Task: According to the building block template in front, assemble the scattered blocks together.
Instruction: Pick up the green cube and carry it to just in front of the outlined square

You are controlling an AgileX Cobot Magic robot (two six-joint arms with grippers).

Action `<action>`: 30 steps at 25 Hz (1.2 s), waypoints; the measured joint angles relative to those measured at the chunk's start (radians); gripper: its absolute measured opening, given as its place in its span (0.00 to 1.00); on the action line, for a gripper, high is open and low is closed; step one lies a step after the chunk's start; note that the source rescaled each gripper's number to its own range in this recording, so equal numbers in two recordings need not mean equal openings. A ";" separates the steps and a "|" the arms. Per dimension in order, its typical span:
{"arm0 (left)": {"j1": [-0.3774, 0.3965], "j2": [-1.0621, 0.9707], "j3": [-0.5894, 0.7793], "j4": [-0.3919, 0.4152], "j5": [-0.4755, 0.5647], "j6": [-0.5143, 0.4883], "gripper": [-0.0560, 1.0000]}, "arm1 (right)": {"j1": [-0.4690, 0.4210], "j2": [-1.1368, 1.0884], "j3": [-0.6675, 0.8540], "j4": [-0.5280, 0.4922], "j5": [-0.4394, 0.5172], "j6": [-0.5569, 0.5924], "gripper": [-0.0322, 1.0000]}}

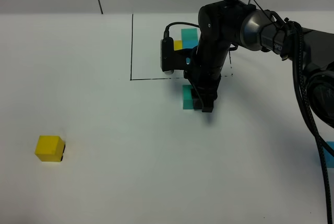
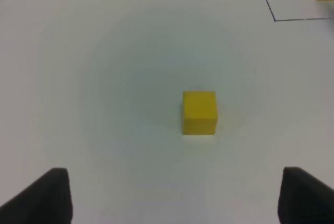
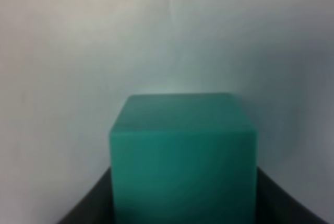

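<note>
My right tool (image 1: pixel 202 104) is closed on the teal-green cube (image 1: pixel 187 97), with one dark finger on each side of it. This cube is just outside the near line of the black frame (image 1: pixel 131 51); I cannot tell if it touches the white desk (image 1: pixel 130 182). Inside the frame stands the template (image 1: pixel 189 37), partly hidden behind the right arm (image 1: pixel 219 31). My left tool (image 2: pixel 172 198) is wide open and holds nothing. The yellow cube (image 2: pixel 199 112) lies on the desk ahead of it, apart from both fingers. The sky-blue cube (image 1: pixel 329 154) is at the far right edge.
</note>
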 joint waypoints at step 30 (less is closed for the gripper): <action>0.000 0.000 0.000 0.000 0.000 0.000 0.85 | 0.000 0.007 -0.003 0.000 -0.005 0.001 0.04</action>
